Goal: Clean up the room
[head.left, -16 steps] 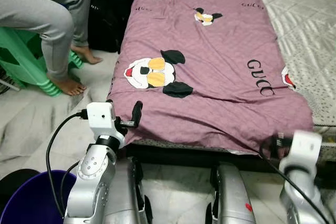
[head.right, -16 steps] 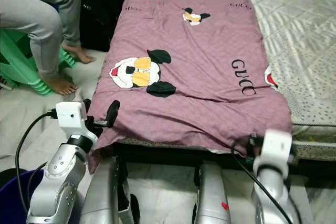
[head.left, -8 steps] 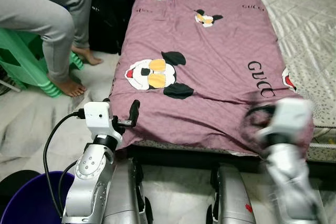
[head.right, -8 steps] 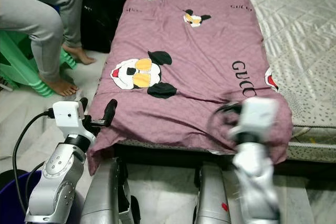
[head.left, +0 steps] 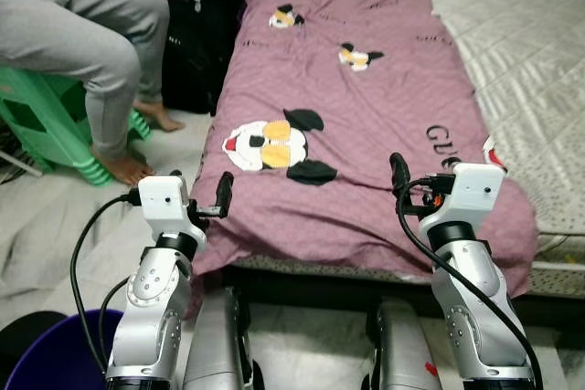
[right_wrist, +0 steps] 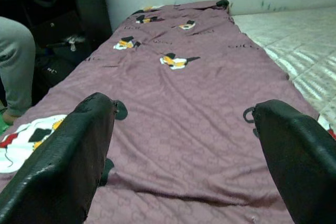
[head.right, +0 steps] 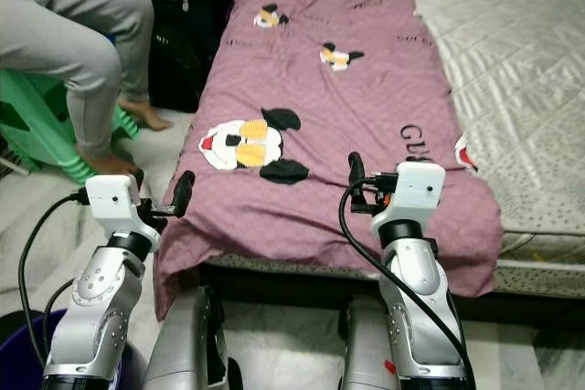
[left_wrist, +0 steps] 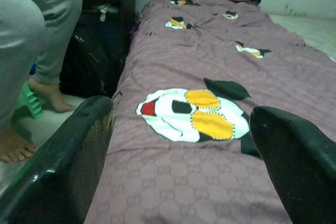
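- Your head views: even, soft indoor light, sharp, no motion blur.
- Wrist views: dimmer, greenish cast; black fingers [left_wrist: 58, 171] close-up and soft.
- Deep shadow under the bed edge [head.left: 311, 276].

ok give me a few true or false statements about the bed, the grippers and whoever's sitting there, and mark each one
1. The purple blanket lies spread along the bed. True.
2. The left gripper is shut on the blanket's edge. False: its fingers are spread, holding nothing.
3. The right gripper is raised over the blanket's near end, fingers apart. True.
4. The person is lying on the bed. False: they sit on a green stool beside it, bare feet on the floor.
5. A purple bucket stands on the blanket. False: it is on the floor by the left arm.
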Motion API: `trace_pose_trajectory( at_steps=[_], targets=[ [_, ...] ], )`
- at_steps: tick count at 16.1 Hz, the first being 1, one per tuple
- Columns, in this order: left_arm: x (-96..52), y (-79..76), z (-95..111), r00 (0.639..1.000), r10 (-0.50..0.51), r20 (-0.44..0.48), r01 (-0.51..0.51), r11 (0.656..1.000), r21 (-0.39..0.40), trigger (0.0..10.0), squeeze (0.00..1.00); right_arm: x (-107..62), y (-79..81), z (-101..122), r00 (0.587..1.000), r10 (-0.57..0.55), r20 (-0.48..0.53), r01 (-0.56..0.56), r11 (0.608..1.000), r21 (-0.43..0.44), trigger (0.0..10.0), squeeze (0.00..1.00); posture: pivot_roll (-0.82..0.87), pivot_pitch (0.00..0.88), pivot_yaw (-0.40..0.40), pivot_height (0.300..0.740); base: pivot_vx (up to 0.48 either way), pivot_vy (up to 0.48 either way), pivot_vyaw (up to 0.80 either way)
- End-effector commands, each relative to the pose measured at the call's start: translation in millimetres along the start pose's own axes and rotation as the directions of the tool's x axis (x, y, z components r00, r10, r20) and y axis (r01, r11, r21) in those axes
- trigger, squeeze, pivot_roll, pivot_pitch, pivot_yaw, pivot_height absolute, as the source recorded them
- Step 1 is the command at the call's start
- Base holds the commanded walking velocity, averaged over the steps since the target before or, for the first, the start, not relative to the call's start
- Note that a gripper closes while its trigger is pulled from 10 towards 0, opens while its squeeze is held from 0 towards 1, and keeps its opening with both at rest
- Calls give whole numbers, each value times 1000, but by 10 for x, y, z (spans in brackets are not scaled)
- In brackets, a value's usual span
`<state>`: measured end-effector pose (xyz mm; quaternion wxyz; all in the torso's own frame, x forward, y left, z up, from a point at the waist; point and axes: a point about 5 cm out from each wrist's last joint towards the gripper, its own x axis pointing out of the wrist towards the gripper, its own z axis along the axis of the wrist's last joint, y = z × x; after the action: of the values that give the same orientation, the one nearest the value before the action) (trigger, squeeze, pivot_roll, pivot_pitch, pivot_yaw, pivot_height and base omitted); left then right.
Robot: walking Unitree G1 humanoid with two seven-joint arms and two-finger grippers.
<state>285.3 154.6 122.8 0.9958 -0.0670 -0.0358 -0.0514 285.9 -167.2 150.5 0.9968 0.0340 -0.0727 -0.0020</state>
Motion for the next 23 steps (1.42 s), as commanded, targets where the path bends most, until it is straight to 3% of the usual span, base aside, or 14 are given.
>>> trace_pose_trajectory(
  at_steps=[1, 15, 17, 23],
  targets=[
    [6, 26, 6, 1000, 1, 3, -1, 1000, 14, 10000, 0, 16, 18, 10, 1000, 9, 6, -9, 1000, 15, 10000, 0, 9, 39, 75, 592, 0, 0, 0],
    [6, 26, 6, 1000, 1, 3, -1, 1000, 14, 10000, 0, 16, 18, 10, 1000, 9, 6, -9, 1000, 15, 10000, 0, 9, 39, 75, 592, 0, 0, 0],
    [64, -16, -38, 1000, -14, 8, 14, 1000, 7, 10000, 0, 56, -14, 24, 1000, -5, 23, 5, 1000, -25, 10000, 0, -9, 0, 82, 596, 0, 0, 0],
    [72, -46, -52, 1000, -20, 13, 20, 1000, 0, 10000, 0, 120, -23, 92, 999, 0, 50, 2, 999, -32, 10000, 0, -10, 0, 79, 651, 0, 0, 0]
  ],
)
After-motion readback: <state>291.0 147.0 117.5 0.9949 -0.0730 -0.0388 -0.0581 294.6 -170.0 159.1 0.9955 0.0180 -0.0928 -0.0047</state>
